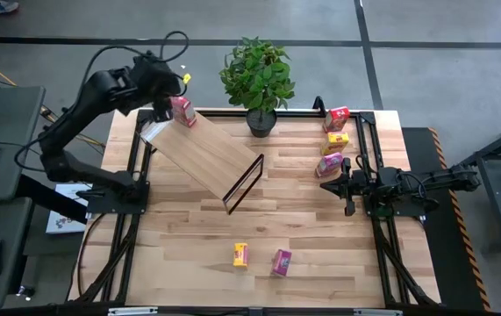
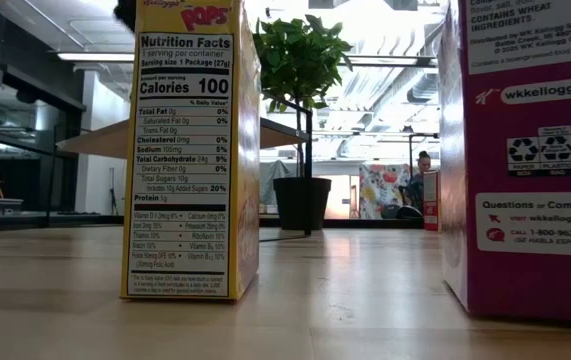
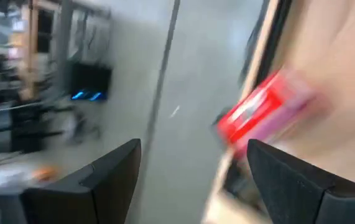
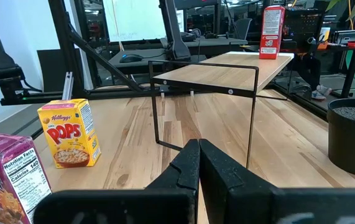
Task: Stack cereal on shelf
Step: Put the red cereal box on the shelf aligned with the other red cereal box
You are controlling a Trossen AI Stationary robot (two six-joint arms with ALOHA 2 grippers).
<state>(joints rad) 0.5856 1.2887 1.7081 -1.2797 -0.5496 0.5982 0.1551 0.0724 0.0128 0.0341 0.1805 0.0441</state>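
The tabletop [image 1: 189, 228] carries everything. The shelf [image 1: 202, 151] is seen slanted, long axis running diagonally from the far left corner toward mid-table, low end on a black wire frame [image 1: 243, 184]. A potted plant [image 1: 257, 83] stands at the far edge, centre.

The left gripper [image 1: 167, 92] is held over the shelf's high far-left end, fingers [image 3: 112, 168] spread, nothing pinched; in the left wrist view a red box [image 3: 255, 115] is seen just ahead of the fingers, blurred. That red box [image 1: 182, 111] stands upright on the shelf's top end, clear of the gripper as far as can be told.

The right gripper [image 1: 327, 186] is parked by the right edge, pointing left toward the shelf, fingers pressed together, empty.

Near the far right corner three boxes are lined along the right edge: red [image 1: 337, 118], yellow [image 1: 339, 139], pink [image 1: 330, 164]. Near the front edge, a yellow box [image 1: 240, 254] and a pink box [image 1: 282, 262] stand side by side, apart.
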